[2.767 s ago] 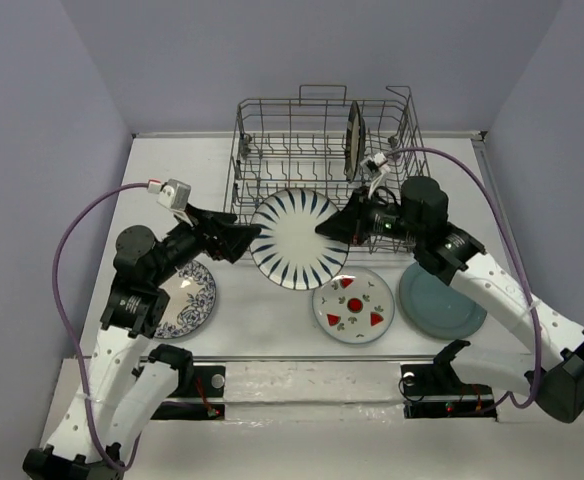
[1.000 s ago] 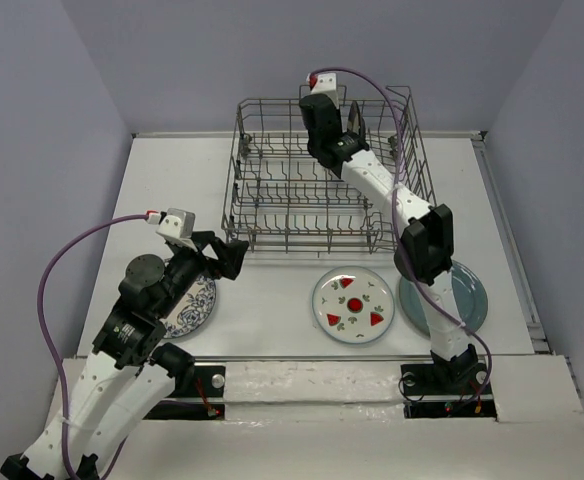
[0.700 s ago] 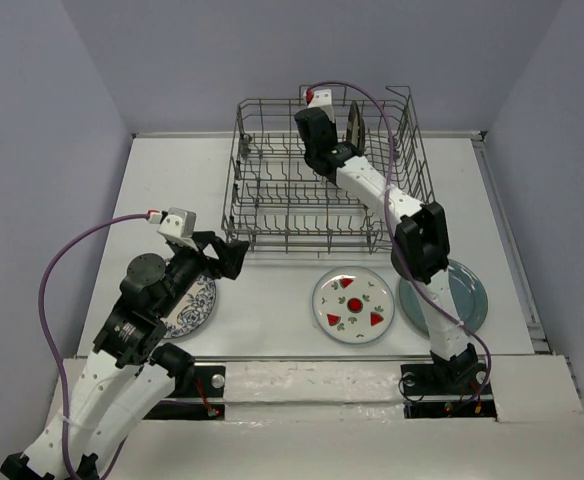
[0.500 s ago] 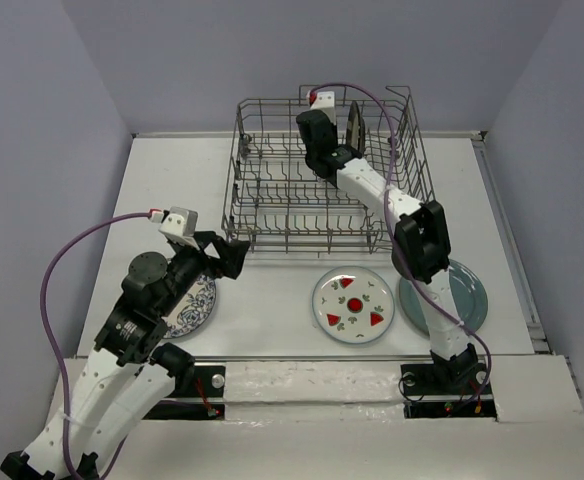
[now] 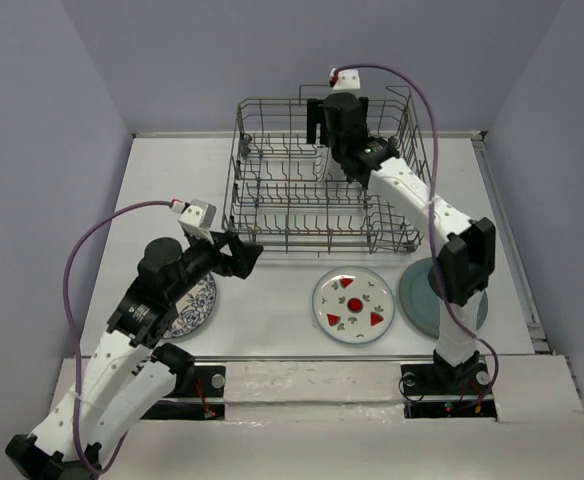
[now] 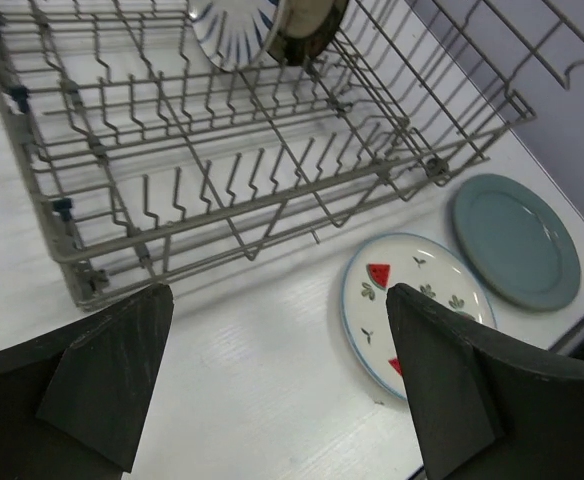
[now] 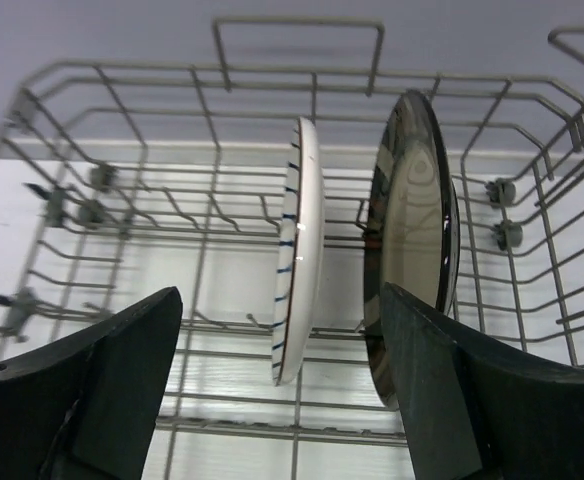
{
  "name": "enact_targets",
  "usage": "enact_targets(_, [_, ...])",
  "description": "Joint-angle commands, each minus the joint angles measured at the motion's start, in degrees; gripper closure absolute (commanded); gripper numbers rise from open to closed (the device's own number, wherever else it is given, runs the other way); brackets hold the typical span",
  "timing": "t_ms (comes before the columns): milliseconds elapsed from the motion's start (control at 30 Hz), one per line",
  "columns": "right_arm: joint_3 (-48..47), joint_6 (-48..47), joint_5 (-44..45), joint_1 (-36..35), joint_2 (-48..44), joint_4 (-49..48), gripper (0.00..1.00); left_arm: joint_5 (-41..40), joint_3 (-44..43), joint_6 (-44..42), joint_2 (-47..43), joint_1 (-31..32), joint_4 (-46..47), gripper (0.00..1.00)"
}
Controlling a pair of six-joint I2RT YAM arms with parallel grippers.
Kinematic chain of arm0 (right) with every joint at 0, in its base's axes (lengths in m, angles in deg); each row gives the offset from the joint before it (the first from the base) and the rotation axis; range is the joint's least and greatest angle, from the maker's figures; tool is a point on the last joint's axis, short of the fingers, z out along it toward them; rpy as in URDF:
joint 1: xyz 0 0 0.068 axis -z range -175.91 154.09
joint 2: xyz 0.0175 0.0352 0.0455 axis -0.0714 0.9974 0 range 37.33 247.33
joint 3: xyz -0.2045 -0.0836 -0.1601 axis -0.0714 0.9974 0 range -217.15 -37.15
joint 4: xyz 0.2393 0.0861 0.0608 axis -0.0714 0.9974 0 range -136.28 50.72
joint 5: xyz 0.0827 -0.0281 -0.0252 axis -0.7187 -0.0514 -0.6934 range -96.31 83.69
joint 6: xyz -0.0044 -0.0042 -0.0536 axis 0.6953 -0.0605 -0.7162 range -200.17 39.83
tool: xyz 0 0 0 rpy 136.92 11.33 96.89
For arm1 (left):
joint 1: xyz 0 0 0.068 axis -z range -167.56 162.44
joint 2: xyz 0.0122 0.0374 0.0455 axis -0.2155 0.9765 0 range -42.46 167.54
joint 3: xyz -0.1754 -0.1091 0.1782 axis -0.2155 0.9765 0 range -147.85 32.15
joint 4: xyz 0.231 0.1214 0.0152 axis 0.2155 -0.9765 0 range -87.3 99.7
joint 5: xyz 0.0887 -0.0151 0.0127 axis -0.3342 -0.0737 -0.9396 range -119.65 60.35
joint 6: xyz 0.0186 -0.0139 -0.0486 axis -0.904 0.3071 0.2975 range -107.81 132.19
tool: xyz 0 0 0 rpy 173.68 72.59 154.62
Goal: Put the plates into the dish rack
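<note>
Right end effector [image 7: 279, 300]: fingers spread wide, gripping nothing, poised above the far end of the dish rack [image 5: 272, 235]. Neither finger touches the rack's wires or a plate.

The striped plate [image 7: 297, 250] stands on edge between the tines at the far end of the rack. The dark plate [image 7: 412, 250] is also on edge, just to its right. A slot of bare wire separates the two rims, and they do not touch. The dark plate sits near the rack's right wall.

Left end effector [image 6: 277, 295]: fingers spread wide, holding nothing, over the worktop [image 5: 272, 300] just off the rack's near-left corner and apart from the wire.

The fruit plate [image 5: 353, 305] lies flat in front of the rack's near wall, with a strip of worktop between rim and wire. The teal plate [image 5: 417, 300] lies flat just to its right, with a narrow gap between the rims, and is partly covered by the right arm. The floral plate [image 5: 200, 305] lies flat at near left, half under the left arm and well apart from the fruit plate.
</note>
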Motion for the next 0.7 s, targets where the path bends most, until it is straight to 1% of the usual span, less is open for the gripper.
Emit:
enact_targets(0, [6.53, 1.70, -10.49, -0.28, -10.98, -3.28, 0.14, 13.27, 1.13, 3.59, 4.29, -0.17, 5.26, 0.01])
enact_targets(33, [8.37, 2.49, -12.00, -0.28, -14.56, -3.37, 0.14, 14.85, 2.00, 4.73, 4.99, -0.17, 7.18, 0.01])
enact_targets(67, [10.39, 2.84, -13.66, -0.28, -16.60, -3.46, 0.14, 16.95, 2.79, 8.05, 5.26, -0.08, 8.42, 0.01])
enact_targets(100, [14.94, 3.72, -17.07, -0.28, -18.62, -3.98, 0.14, 17.76, 3.75, 9.65, 5.44, 0.18, 10.26, 0.01])
enact_targets(133, [17.60, 4.16, -18.59, -0.28, -20.73, -4.51, 0.14, 18.37, 4.72, 11.15, 5.87, 0.62, 11.75, 0.01])
enact_targets(167, [20.32, 4.60, -20.17, -0.28, -25.10, -5.21, 0.16, 18.73, 6.12, 12.21, 6.57, 0.97, 13.33, 0.01])
enact_targets(200, [25.83, 5.74, -23.06, -0.28, -27.50, -6.87, 0.17, 18.12, 6.66, 14.04, 6.93, 2.19, 13.87, 0.02])
enact_targets(267, [30.96, 6.71, -25.88, -0.28, -31.72, -8.20, 0.22, 16.54, 9.19, 16.60, 7.89, 4.30, 17.28, 0.07])
enact_targets(300, [33.16, 7.41, -27.99, -0.28, -35.57, -9.07, 0.23, 14.88, 10.34, 19.48, 8.42, 5.79, 18.87, 0.11])
enact_targets(333, [37.18, 7.68, -28.62, -0.28, -37.26, -9.52, 0.25, 13.73, 11.40, 20.82, 9.47, 9.29, 20.54, 0.16])
enact_targets(367, [38.96, 7.94, -29.06, -0.28, -38.93, -9.78, 0.26, 12.33, 13.33, 21.87, 11.57, 11.41, 23.43, 0.18])
enact_targets(400, [40.55, 8.38, -30.02, -0.28, -41.82, -10.22, 0.29, 8.40, 14.13, 23.10, 12.98, 13.61, 24.59, 0.22])
enact_targets(433, [41.87, 8.47, -30.38, -0.28, -43.15, -10.22, 0.29, 6.27, 14.74, 23.55, 14.56, 15.63, 25.47, 0.23])
enact_targets(467, [44.40, 8.56, -30.64, -0.28, -44.47, -10.22, 0.31, 4.42, 15.71, 23.82, 18.15, 18.96, 27.05, 0.24])
enact_targets(500, [45.56, 9.08, -30.90, -0.28, -47.01, -10.31, 0.31, 1.45, 16.07, 24.08, 20.01, 20.12, 27.93, 0.25])
enact_targets(533, [46.79, 9.35, -31.17, -0.28, -48.34, -10.40, 0.32, 0.29, 16.77, 25.13, 23.51, 21.79, 30.03, 0.28])
enact_targets(567, [48.89, 9.61, -31.52, -0.28, -49.48, -10.31, 0.32, -1.47, 17.12, 25.66, 25.11, 22.33, 31.44, 0.29])
enact_targets(600, [49.87, 9.96, -32.13, -0.28, -51.58, -10.49, 0.32, -2.27, 17.39, 26.19, 26.34, 22.77, 32.76, 0.32])
enact_targets(667, [51.71, 10.40, -32.14, -0.28, -53.53, -10.49, 0.32, -3.33, 17.83, 27.42, 30.30, 23.21, 36.63, 0.34])
